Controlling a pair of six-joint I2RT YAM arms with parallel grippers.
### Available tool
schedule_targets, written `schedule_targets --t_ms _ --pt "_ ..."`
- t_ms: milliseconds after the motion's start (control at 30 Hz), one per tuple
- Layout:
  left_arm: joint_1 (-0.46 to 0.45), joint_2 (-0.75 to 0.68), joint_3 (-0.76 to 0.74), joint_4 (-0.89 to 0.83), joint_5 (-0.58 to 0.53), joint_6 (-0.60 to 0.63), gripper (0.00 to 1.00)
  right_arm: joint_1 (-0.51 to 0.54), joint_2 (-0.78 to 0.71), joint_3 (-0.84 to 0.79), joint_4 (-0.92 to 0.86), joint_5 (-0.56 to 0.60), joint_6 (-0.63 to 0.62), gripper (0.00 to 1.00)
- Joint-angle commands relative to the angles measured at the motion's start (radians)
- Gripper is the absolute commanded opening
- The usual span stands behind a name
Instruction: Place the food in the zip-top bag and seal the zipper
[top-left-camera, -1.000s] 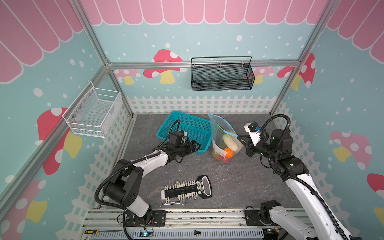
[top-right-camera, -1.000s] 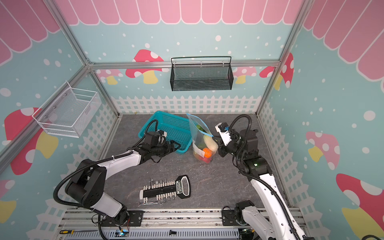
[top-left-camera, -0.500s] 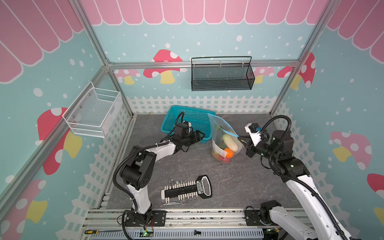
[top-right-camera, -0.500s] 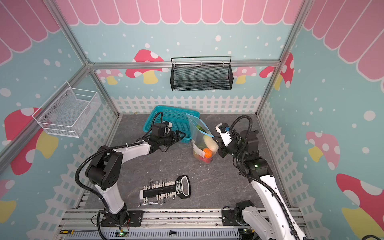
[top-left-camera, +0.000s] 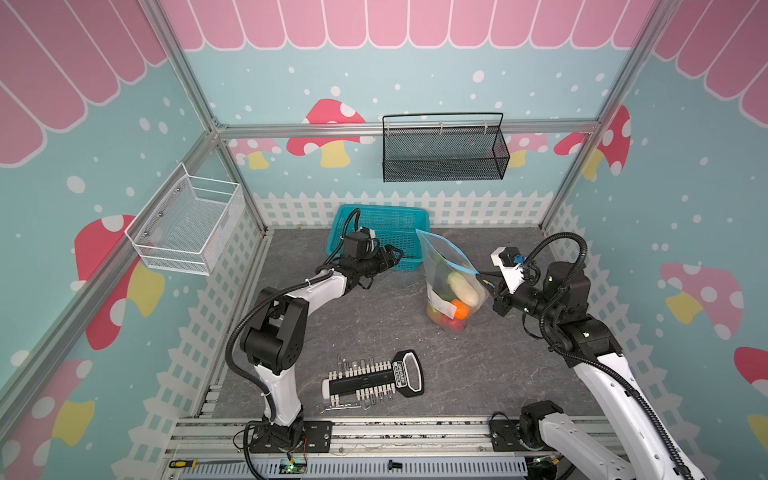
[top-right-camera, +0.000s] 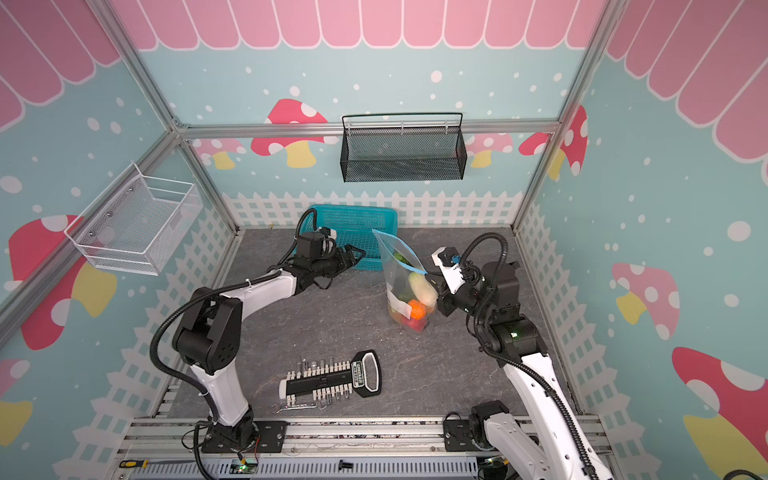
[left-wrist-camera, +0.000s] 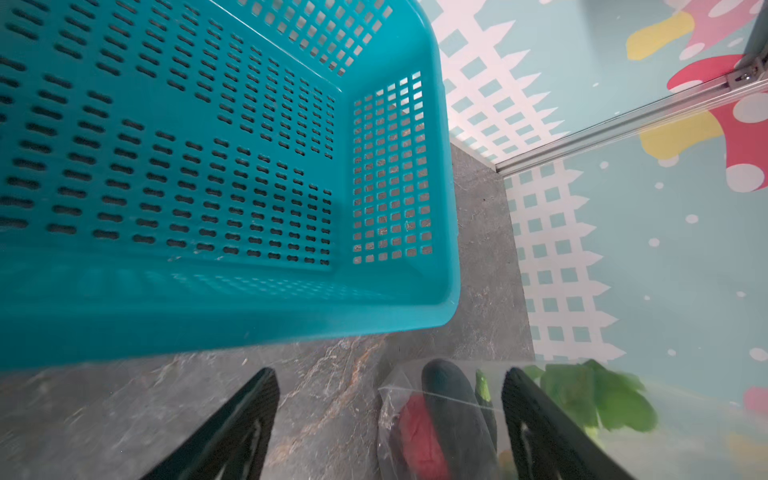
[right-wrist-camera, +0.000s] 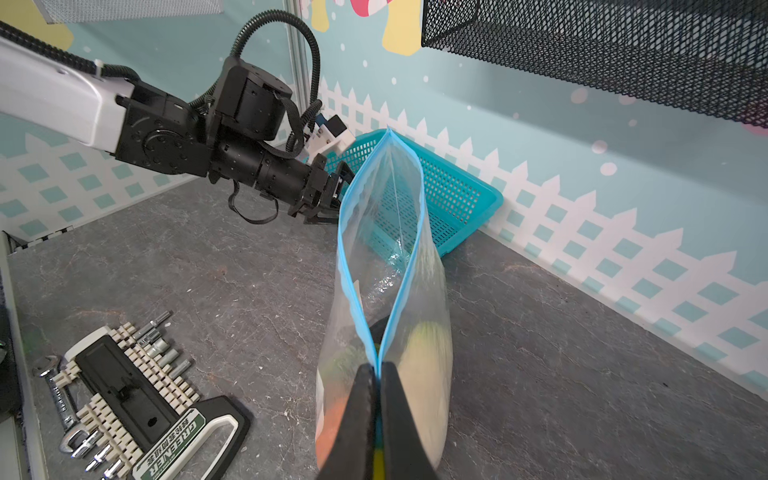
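One clear, crinkly zip-top bag (top-left-camera: 440, 266) stands upright at mid-tabletop (top-left-camera: 374, 316), just right of one teal basket (top-left-camera: 386, 220), its light-blue zipper (right-wrist-camera: 353, 232) gaping. Visible food (top-left-camera: 460, 309) inside: one orange, one red, one long pale vegetable, green leaves. Its white label (top-left-camera: 442, 305) is unreadable. The right gripper (right-wrist-camera: 377, 411) pinches the zipper's right end; the left gripper (left-wrist-camera: 389, 372) stands wide apart, empty. One tool holder (right-wrist-camera: 124, 390) reads "GREENER".

Surface: dark grey stone-patterned tabletop (top-left-camera: 374, 316)
Back: teal plastic lattice basket (top-left-camera: 399, 237)
Middle: clear zip-top bag (top-left-camera: 440, 266), standing
Front: black bit-set holder (top-left-camera: 365, 380), small silver wrench (top-left-camera: 338, 409)
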Motion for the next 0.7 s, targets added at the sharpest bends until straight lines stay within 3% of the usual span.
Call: schedule_targets --t_ms 0,300,667 --pt "0.019 -0.144 -0.005 -0.125 -0.006 0.082 0.85 0.0 0.012 0.043 0.061 -0.061 -0.053 0.06" --pt "0.051 -0.403 0.042 -0.357 0.044 0.221 0.85 0.001 0.118 0.173 0.101 -0.222 -0.115 0.04" --pt "0.064 -0.515 0.122 -0.435 0.15 0.317 0.86 0.027 0.227 0.229 0.138 -0.402 -0.198 0.01"
